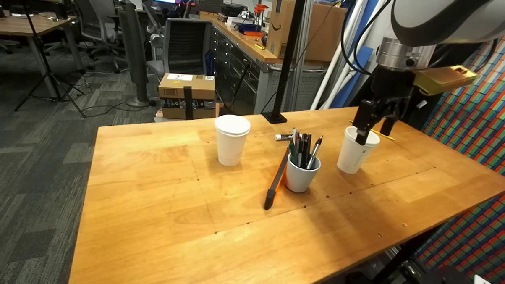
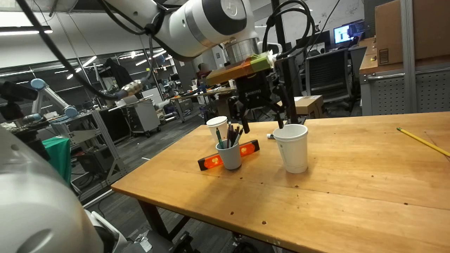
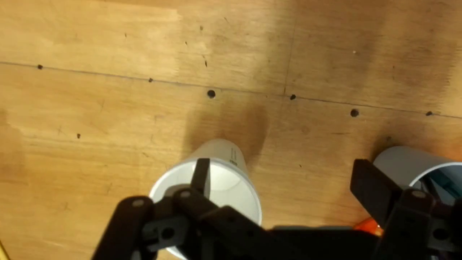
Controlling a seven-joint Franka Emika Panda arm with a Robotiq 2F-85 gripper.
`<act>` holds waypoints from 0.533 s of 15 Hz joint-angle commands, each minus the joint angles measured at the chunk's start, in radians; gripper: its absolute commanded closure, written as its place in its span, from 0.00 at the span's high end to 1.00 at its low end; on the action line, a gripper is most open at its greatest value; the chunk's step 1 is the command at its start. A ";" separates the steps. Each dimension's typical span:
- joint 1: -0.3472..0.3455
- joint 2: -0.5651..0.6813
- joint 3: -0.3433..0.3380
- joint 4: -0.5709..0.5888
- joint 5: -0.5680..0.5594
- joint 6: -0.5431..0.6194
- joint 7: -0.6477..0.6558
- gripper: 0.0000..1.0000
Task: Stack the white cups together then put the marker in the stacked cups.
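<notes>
White arm (image 2: 35,200) looming nearest in an exterior view, table (image 2: 351,211) stretching below! The hand (image 2: 263,127) hangs wide, empty, one side at the mouth of a white cup (image 2: 291,154); the second white cup (image 1: 231,142) stands well apart. Probably light, crushable: pinch gently by the rim. Beyond the pen cup (image 1: 299,179), the marker (image 1: 283,137) lies, likely stiff: grip mid-barrel.
</notes>
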 commanded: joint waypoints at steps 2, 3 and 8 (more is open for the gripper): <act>0.022 0.083 -0.041 0.076 0.078 0.068 -0.173 1.00; 0.022 0.103 -0.046 0.095 0.096 0.078 -0.214 1.00; 0.020 0.170 -0.044 0.149 0.174 0.088 -0.344 1.00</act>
